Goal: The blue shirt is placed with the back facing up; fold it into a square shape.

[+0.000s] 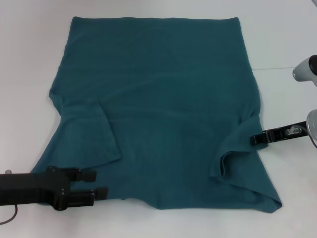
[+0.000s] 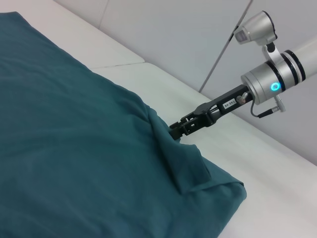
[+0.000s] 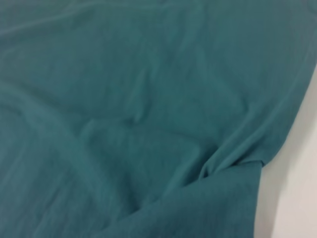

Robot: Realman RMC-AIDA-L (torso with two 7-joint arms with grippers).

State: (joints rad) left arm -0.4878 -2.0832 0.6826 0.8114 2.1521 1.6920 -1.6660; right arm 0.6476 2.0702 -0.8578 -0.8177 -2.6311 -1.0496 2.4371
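The blue shirt (image 1: pixel 163 99) lies flat on the white table (image 1: pixel 29 59), with both sleeves folded inward over the body. My left gripper (image 1: pixel 97 184) is open at the shirt's near left corner, its two black fingers (image 1: pixel 88 175) apart at the hem edge. My right gripper (image 1: pixel 254 139) sits low at the shirt's right edge, beside the folded right sleeve (image 1: pixel 233 158). The left wrist view shows the right gripper (image 2: pixel 176 130) touching a raised fold of the shirt (image 2: pixel 74 148). The right wrist view shows mostly shirt fabric (image 3: pixel 138 114) close up.
White table surface (image 3: pixel 297 188) surrounds the shirt on all sides. A seam line (image 1: pixel 277 67) crosses the table at the far right. The right arm's silver wrist (image 2: pixel 277 79) hangs over the table's right side.
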